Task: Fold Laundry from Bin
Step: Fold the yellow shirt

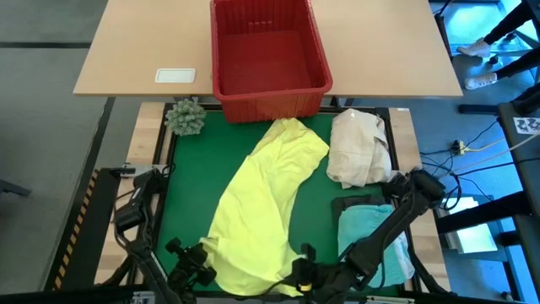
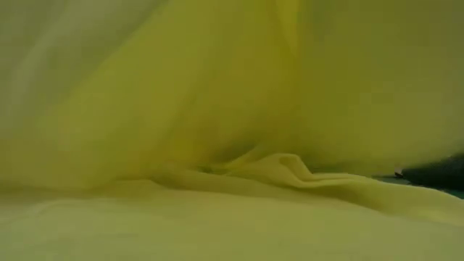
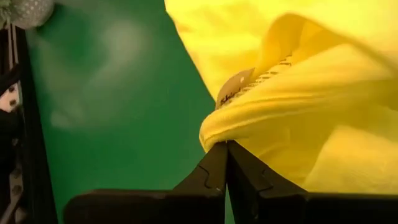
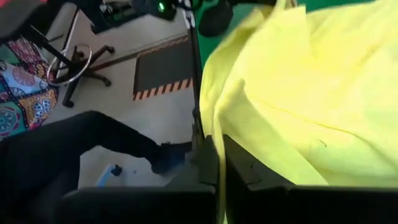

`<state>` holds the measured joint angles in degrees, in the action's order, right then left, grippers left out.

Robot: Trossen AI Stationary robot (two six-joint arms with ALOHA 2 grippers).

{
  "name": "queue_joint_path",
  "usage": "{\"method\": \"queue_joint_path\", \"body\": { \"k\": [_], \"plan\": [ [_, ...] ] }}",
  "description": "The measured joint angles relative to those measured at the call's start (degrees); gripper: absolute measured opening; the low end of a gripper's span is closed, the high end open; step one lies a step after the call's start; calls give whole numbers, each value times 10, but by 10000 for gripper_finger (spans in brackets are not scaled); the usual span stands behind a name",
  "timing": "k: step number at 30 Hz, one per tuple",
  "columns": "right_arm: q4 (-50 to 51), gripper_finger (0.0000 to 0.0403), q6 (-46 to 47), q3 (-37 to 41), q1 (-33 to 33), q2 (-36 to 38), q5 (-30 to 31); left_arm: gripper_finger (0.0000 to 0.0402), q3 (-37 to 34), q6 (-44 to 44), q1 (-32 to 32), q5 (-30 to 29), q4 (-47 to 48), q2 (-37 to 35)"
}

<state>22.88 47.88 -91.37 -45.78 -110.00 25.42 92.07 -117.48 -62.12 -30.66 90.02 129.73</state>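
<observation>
The bright yellow garment (image 1: 261,194) lies spread on the green mat (image 1: 186,169), slanting from just below the red bin (image 1: 268,55) to the near edge. It fills the low view (image 2: 232,109). My left gripper (image 1: 202,262) is shut on its near left part. My right gripper (image 1: 302,268) is shut on its near right part. A light turquoise garment (image 1: 371,232) lies folded on a dark one (image 1: 350,203) at the near right. My left gripper (image 3: 225,149) pinches a rolled, folded edge of the yellow garment (image 3: 214,134) between its two shut fingers, close to the neck label (image 3: 235,87). The cloth bunches up just beyond the fingertips. My right gripper (image 4: 219,162) pinches an edge of the yellow garment (image 4: 219,134) between its two shut fingers at the mat's near edge. The cloth spreads away from the fingers in loose folds; one layer or several, I cannot tell.
A cream-white cloth bundle (image 1: 359,148) lies on the mat's far right. A small green succulent plant (image 1: 186,116) sits at the far left corner. A white card (image 1: 175,76) lies on the wooden table left of the bin. A person's legs show at the far right (image 1: 506,34).
</observation>
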Motion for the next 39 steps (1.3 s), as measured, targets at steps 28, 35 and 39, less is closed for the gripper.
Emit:
{"method": "queue_joint_path", "body": {
  "k": [28,35,39],
  "plan": [
    [-49,1,74,0,-4,-103,-86,0,-103,-54,-41,-36,-7,-131],
    [-50,12,58,0,-4,-117,-117,0,-66,0,-66,-143,-70,-133],
    [-43,52,29,0,-4,-118,-148,0,-63,28,-67,-142,-101,-133]
  ]
}}
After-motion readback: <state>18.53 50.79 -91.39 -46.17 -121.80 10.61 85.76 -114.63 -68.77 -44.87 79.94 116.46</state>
